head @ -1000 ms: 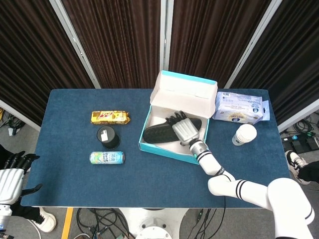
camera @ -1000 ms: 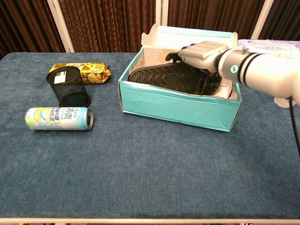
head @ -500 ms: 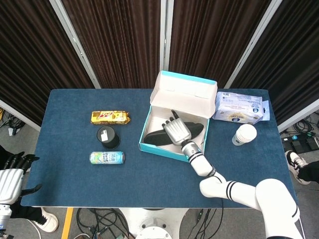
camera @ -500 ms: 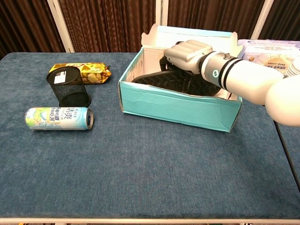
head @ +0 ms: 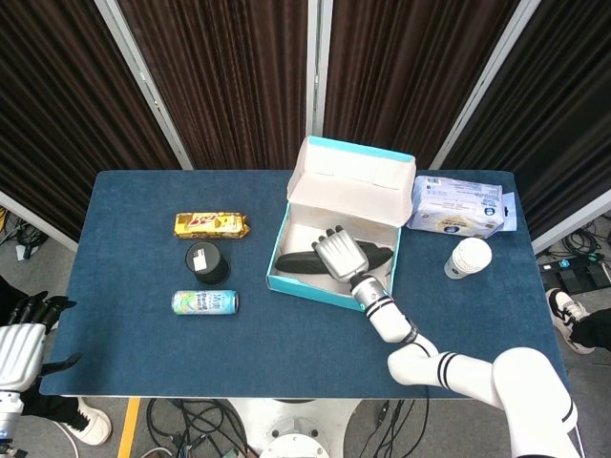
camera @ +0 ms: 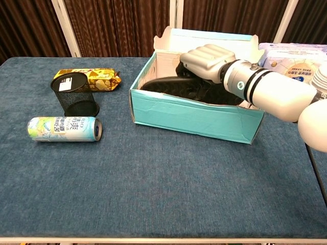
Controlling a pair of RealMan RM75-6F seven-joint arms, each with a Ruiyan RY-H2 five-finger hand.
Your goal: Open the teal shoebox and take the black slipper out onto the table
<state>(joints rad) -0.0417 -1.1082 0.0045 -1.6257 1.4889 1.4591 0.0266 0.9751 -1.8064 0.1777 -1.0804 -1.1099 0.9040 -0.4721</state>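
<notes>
Shoebox (head: 329, 258), teal, lid folded back toward 12 o'clock so the inside is laid bare: the black slipper (camera: 168, 86) is lodged within, clasped across its middle by the curled right hand (camera: 207, 58) for lifting out, while the left hand (head: 17, 348) is kept idle, fingers apart, off the table's 8 o'clock corner.

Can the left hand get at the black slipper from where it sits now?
Probably not. The left hand sits off the table's near-left corner, while the slipper lies inside the open shoebox across the table, under the right hand, which rests on it. The can and mesh cup lie between.
</notes>
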